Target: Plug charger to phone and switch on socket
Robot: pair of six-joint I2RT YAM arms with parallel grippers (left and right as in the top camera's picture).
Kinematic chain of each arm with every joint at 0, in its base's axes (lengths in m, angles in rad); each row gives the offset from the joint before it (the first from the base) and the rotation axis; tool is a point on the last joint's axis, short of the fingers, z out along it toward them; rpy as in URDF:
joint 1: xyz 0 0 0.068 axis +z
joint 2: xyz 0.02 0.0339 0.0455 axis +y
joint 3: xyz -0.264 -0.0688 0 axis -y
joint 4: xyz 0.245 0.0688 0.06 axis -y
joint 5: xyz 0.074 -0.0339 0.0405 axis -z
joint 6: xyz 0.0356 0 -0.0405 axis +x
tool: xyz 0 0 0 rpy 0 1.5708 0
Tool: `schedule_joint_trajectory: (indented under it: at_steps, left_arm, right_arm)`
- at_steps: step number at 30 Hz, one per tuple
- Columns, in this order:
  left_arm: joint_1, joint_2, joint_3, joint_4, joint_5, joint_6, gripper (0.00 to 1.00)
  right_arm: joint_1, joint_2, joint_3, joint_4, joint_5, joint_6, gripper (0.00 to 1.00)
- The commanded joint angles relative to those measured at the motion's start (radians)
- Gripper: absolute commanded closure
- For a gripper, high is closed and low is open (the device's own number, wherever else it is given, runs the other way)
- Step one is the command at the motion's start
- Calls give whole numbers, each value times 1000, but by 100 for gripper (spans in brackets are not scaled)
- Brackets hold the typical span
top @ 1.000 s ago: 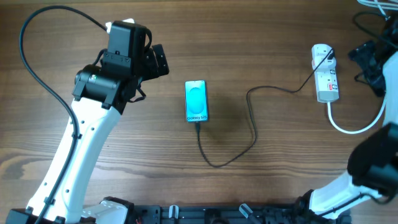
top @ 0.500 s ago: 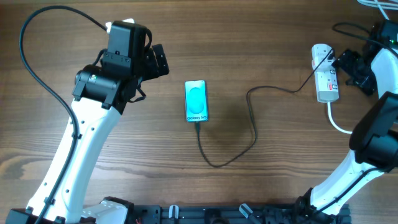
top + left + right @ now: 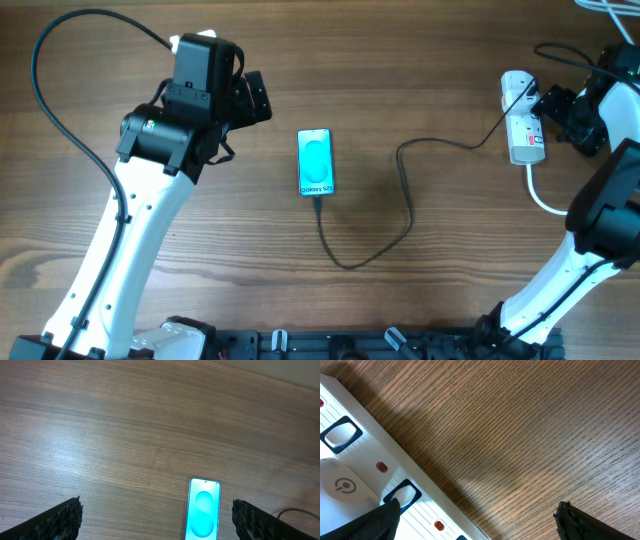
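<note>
- Both sets of jaws stand wide apart and hold nothing: the right gripper (image 3: 550, 108) hangs just beside the socket (image 3: 523, 118), and the left gripper (image 3: 258, 98) hovers near the phone (image 3: 315, 162).
- The socket lies at the table's (image 3: 440, 60) far right, its long axis running away from the robot. It is on the left of the right gripper, close by but, as far as the overhead view shows, not touching.
- In the right wrist view the socket crosses the lower left corner on a slant. One fingertip sits over its edge beside a black-framed rocker (image 3: 402, 496); the other is over bare wood.
- That rocker is probably the switch, so the press calls for a small shift left and down.
- The right arm is far nearer the socket. It reaches up the right edge with its wrist turned inward toward the strip.
- The charger (image 3: 405, 215) runs from the socket in a loop to the phone's near end, and it looks already plugged in.
- The phone lies mid-table, screen lit, its long axis away from the robot.
</note>
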State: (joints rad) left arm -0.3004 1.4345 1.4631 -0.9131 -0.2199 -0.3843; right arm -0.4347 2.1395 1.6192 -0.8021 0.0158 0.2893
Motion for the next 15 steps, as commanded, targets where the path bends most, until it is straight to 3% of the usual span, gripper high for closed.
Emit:
schedule_joint_trajectory:
  at_steps: [1,15]
  left_arm:
    - [2,6,-3,3,-17,-16,0]
    - [2,6,-3,3,-17,-16,0]
  right_arm:
    - [-3,23,8,10,-18,3,0]
    - [-3,76,8,34,-19,2,0]
